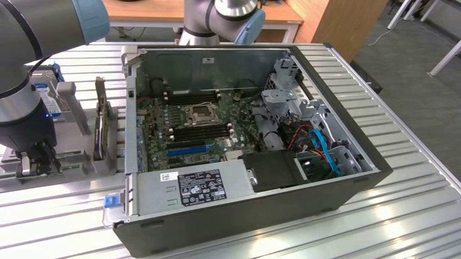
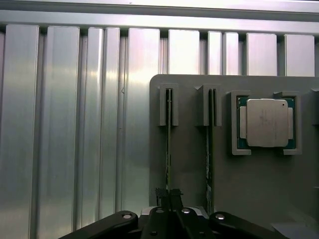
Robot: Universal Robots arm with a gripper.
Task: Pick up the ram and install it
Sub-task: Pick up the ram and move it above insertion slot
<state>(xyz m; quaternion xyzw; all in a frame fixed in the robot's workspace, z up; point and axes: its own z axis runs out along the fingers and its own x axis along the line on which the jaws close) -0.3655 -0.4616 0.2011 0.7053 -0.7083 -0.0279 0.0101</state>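
Observation:
The ram point(image 2: 168, 149) is a thin green stick standing on edge in a slot of a grey holder plate point(image 2: 189, 174). My gripper point(image 2: 169, 195) is right over it, its dark fingertips point(image 2: 160, 195) drawn together on either side of the stick's upper edge. In the exterior view the gripper point(image 1: 36, 162) reaches down onto the holder point(image 1: 72, 162) at the exterior view's left, beside the open computer case point(image 1: 252, 216). The motherboard's black memory slots point(image 1: 202, 130) lie inside the case.
A second stick point(image 2: 209, 149) stands in the neighbouring slot, and a square silver processor point(image 2: 266, 122) sits in its pocket beside that. A hard drive with a blue-white label point(image 1: 45, 100) and an upright card point(image 1: 104, 127) stand on the holder. Ribbed metal tabletop point(image 2: 75, 139) surrounds it.

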